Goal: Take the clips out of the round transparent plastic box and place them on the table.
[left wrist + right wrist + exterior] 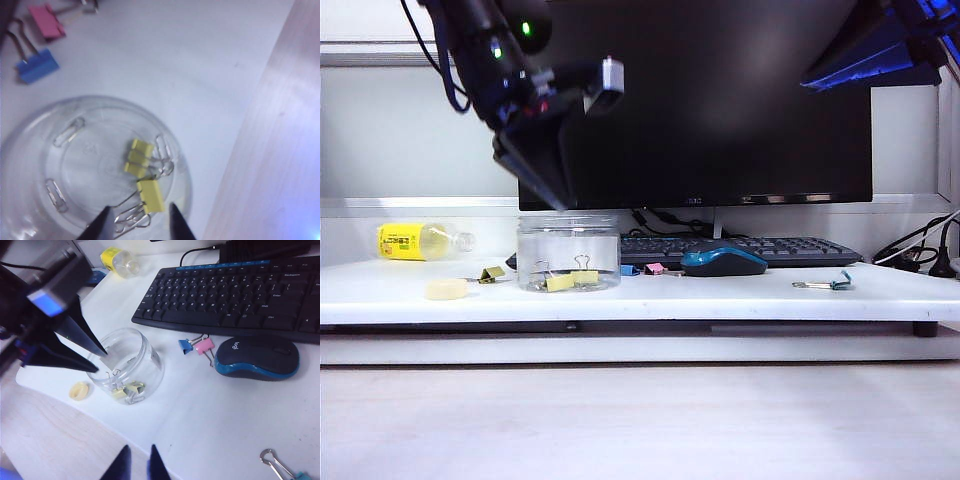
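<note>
White surface [740, 297] edge runs nearest, carrying the round transparent plastic box [568, 252] left of centre, yellow clips [572, 281] on its floor. Left gripper [548, 185] hangs just above the rim, the nearer arm.

From its wrist, jaws spread and empty; clips [150, 195] lie directly below, between the tips.

Right gripper [136, 463] waits well apart, jaws slightly parted, holding nothing.

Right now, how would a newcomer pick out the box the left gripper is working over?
Start at the black monitor; below its left corner, on the white table, stands the round transparent plastic box, under the open left gripper. Unlike the yellow-labelled bottle lying beside it, it is squat, upright and holds yellow clips.
</note>
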